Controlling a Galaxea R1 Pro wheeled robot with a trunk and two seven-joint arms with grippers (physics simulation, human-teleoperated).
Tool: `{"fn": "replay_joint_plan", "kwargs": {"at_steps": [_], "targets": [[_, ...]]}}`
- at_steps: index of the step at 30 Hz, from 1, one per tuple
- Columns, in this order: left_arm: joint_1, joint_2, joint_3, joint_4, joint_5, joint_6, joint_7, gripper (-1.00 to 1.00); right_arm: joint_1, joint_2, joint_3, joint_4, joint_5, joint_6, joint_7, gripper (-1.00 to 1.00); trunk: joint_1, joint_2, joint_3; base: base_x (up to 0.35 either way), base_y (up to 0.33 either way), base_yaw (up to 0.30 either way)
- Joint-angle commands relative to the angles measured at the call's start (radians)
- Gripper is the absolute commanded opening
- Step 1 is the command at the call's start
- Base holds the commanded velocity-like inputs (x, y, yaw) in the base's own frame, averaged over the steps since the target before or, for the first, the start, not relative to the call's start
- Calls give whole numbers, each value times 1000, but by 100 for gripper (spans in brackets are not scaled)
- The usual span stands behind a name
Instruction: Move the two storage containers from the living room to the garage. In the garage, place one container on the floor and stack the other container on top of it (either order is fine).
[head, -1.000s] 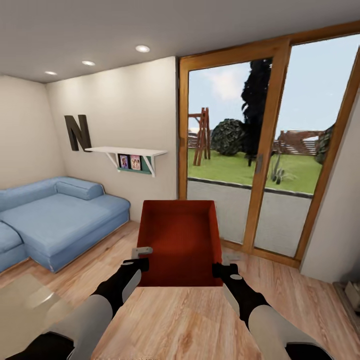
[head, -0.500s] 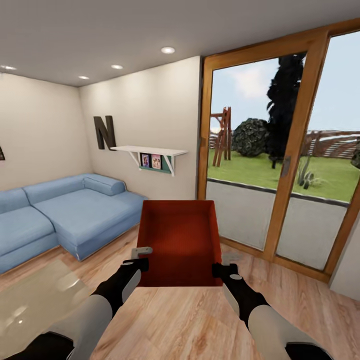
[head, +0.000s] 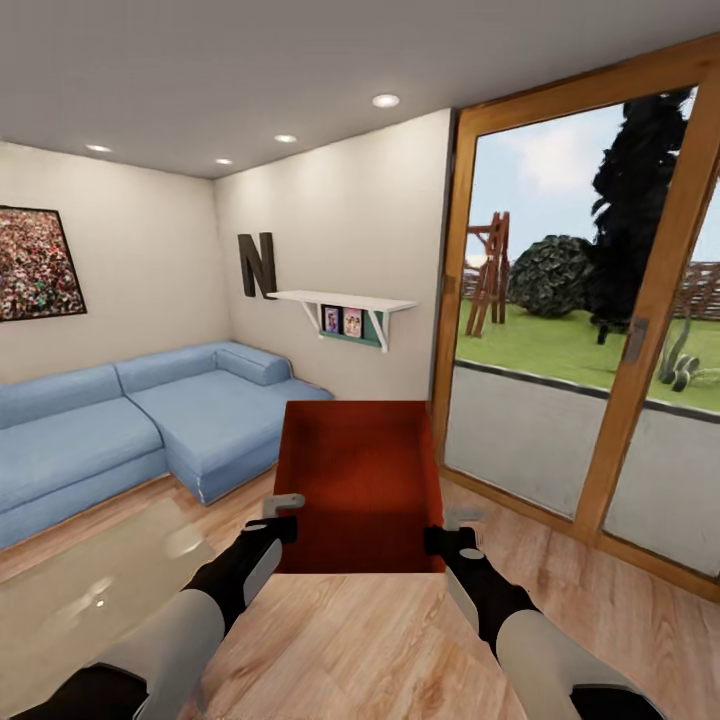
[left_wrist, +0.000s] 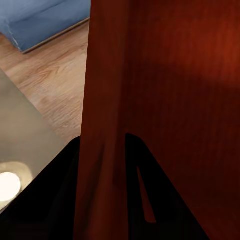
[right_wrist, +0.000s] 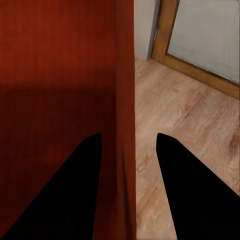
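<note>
Camera view has swung leftward since the earlier frames: sofa (head: 130, 420) and glass doors (head: 590, 330) sit further right, and a framed picture (head: 35, 262) now shows on the wall. Container and arms hold the same place in view, so the base is turning, not the load.

Storage container (head: 360, 485) is carried in front of the trunk, clear of the wood floor (head: 380, 640), in the living room. Left hand (head: 283, 513) is clenched on its left wall; in the left wrist view the fingers straddle that wall. Right hand (head: 452, 528) is open astride the right wall.

Step in hand, by judgement: transit toward the garage. Get both grips firm, arms level, turn smoothly so the bin does not slip or tilt.
</note>
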Motion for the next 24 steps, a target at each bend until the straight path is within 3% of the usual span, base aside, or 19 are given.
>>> {"fn": "replay_joint_plan", "kwargs": {"at_steps": [1, 24], "targets": [[0, 1, 8, -1, -9, 8, 15, -100, 0, 1, -20, -4, 17, 2, -3, -100, 0, -1, 0, 0, 0, 273], [-1, 1, 8, -1, -8, 8, 15, -100, 0, 1, -20, -4, 17, 1, -3, -100, 0, -1, 0, 0, 0, 273]]}}
